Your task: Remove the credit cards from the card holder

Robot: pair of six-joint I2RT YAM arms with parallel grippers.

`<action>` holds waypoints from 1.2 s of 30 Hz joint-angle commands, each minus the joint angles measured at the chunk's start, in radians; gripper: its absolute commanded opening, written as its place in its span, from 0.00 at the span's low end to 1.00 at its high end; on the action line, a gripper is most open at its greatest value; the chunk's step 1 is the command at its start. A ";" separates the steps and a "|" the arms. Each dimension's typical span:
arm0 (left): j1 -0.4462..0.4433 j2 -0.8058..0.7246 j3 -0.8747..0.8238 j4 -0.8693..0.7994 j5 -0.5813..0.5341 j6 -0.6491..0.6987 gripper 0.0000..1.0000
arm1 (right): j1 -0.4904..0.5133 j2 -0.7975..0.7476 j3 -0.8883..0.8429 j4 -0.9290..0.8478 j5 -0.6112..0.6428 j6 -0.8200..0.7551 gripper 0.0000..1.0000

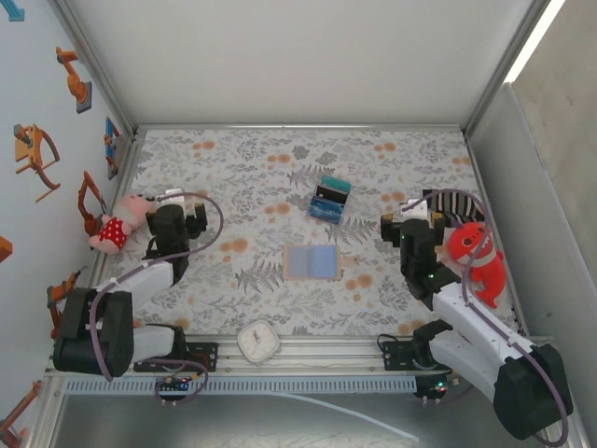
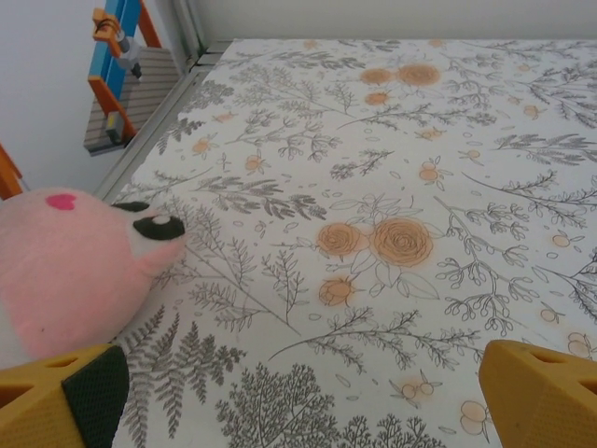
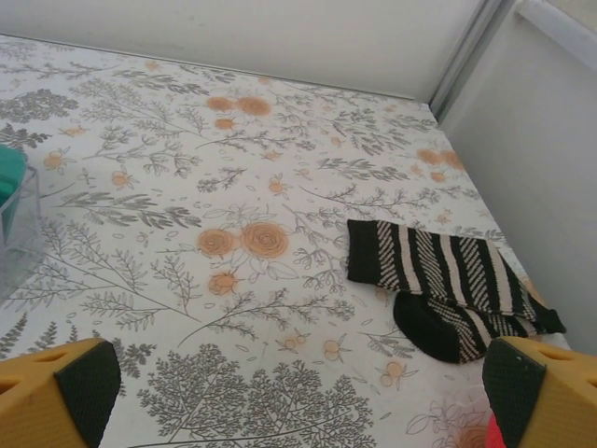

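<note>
The card holder [image 1: 310,262] is clear, the cloth [image 1: 233,187] under it grey ferns and orange roses, pink plush [image 1: 119,222] to its left, black-and-cream striped sock [image 3: 438,266] to its right.

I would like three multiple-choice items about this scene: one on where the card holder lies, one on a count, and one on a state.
1. The card holder lies on the table:
A) against the far wall
B) in the middle
C) at the near edge

2. Soft toys on the table:
A) one
B) two
C) four

3. The card holder is:
A) open and flat
B) folded shut
C) standing upright

Answers:
1 B: it sits mid-table, between the two arms.
2 B: a pink toy lies on the left and a red toy on the right.
3 C: it stands upright with cards in it.
</note>
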 commanded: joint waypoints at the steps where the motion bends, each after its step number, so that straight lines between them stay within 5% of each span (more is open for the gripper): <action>1: 0.020 0.021 -0.019 0.163 0.062 0.060 0.97 | -0.013 0.000 -0.020 0.112 0.055 -0.034 0.99; 14: 0.071 0.250 -0.102 0.455 0.242 0.060 0.97 | -0.173 0.108 -0.098 0.326 -0.053 -0.065 0.99; 21: 0.144 0.263 -0.003 0.272 0.268 -0.025 0.97 | -0.263 0.214 -0.104 0.415 -0.162 -0.075 0.99; 36: 0.140 0.268 -0.002 0.274 0.261 -0.019 0.97 | -0.322 0.569 -0.052 0.721 -0.323 -0.051 1.00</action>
